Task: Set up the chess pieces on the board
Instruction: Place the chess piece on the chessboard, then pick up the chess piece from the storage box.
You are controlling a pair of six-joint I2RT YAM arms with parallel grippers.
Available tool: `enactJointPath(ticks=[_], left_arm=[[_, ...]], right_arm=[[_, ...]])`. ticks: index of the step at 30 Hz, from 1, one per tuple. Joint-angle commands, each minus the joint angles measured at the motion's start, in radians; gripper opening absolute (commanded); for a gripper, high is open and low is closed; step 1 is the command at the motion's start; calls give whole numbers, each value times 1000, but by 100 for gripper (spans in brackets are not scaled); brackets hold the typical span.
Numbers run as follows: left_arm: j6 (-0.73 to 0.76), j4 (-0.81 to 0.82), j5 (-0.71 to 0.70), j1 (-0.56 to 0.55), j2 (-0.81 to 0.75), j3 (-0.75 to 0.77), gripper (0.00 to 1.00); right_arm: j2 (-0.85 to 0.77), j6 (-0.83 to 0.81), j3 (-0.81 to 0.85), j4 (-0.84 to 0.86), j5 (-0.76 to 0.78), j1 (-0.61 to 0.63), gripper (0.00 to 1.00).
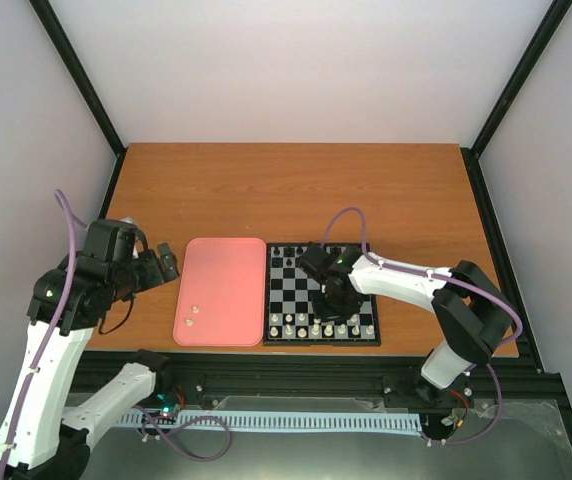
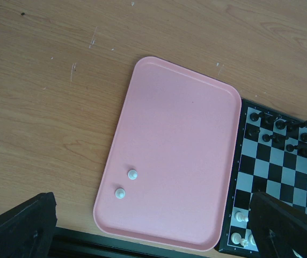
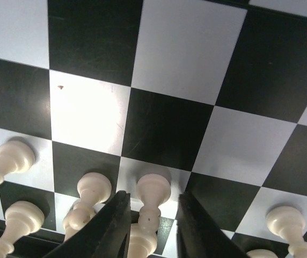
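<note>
The board (image 1: 296,290) lies right of centre, with black chess pieces (image 1: 288,259) along its far rows and cream-white ones (image 1: 316,328) along its near rows. My right gripper (image 1: 332,300) hangs low over the near rows. In the right wrist view its jaws (image 3: 152,201) stand slightly open around a cream pawn (image 3: 153,188) on a light square, with a thin gap on each side. Two small white pieces (image 2: 132,174) (image 2: 120,193) stand on the pink tray (image 2: 185,107). My left gripper (image 2: 153,231) hovers open and empty high up, just left of the tray.
The pink tray (image 1: 228,262) sits against the board's left side. Other cream pawns (image 3: 93,188) (image 3: 14,156) (image 3: 285,220) stand close beside the right fingers. The wooden table (image 1: 266,190) extends behind both. A black frame rail (image 1: 296,375) runs along the near edge.
</note>
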Motion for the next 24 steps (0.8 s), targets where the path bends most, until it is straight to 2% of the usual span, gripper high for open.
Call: enactJointPath(ticks=[1,16,24], left_arm=[[-3,13,-11,0,-5,5,100],[5,27,-6,0,5,17,100],[20,12,-33,1,12,-13,100]], right_arm=[[-2,-4,21,-22,28,5,29],[-19,3,148,-102,118,2,36],[59,-58,282,-118,43,-1,36]])
